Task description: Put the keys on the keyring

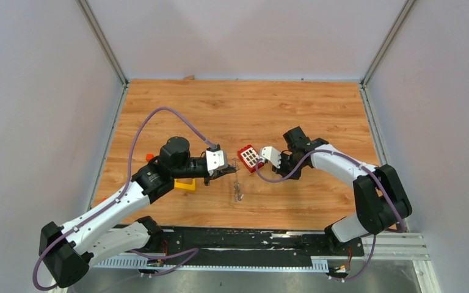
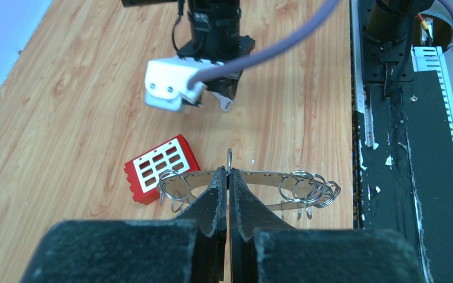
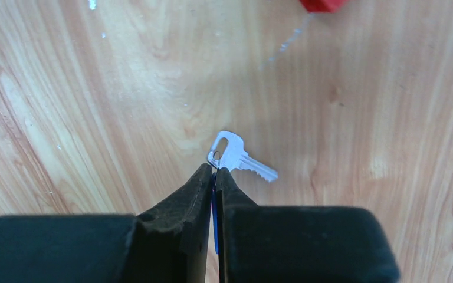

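Observation:
My left gripper [image 2: 229,175] is shut on the keyring [image 2: 271,180], a thin grey metal band with holes and several small silvery split rings hanging from it. It holds the keyring edge-up well above the table [image 1: 237,183]. My right gripper [image 3: 214,171] is shut on a thin blue piece. A silvery key [image 3: 239,156] sticks out at its fingertips over the wood. In the top view the right gripper [image 1: 258,163] hovers right of the keyring, and the left gripper [image 1: 231,171] faces it.
A red block with white squares [image 1: 250,157] lies between the two grippers, close behind the keyring [image 2: 160,168]. A yellow frame [image 1: 185,184] sits under the left forearm, with a small orange bit [image 1: 149,157] to its left. The black base rail [image 2: 389,147] runs along the table's near edge.

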Controlling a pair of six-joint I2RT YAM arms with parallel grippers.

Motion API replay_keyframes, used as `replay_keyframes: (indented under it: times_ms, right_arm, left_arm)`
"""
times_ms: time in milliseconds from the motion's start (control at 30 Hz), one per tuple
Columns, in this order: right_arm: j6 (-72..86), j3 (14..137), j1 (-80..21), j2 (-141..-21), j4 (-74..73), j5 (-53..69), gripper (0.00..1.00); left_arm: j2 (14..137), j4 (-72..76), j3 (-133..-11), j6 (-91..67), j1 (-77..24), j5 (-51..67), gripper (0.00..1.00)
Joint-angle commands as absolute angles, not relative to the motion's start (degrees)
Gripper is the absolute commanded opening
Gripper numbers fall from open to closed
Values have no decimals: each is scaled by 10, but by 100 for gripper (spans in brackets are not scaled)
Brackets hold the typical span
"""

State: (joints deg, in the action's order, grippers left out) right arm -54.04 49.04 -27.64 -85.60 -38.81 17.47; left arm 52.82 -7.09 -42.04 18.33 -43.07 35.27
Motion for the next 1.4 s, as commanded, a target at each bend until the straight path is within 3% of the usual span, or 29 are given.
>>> replay_keyframes:
  times_ms: [0, 500, 700, 1000, 1367]
  right_arm:
    - [-489, 538, -245, -859, -421, 217, 7]
    - [-499, 472, -223, -846, -398, 180, 4]
    - [-506, 442, -221, -835, -390, 164, 10]
    - [-518, 433, -217, -806, -399, 177, 26]
    - [-556, 461, -187, -751, -451, 247, 24]
  left_arm:
    - [514, -53, -446, 184, -429, 358, 0]
    - [507, -57, -446, 186, -429, 360, 0]
    - [508, -56, -446, 187, -429, 363, 0]
    - [507, -61, -446, 192, -429, 365, 0]
    - [506, -61, -445, 194, -429, 367, 0]
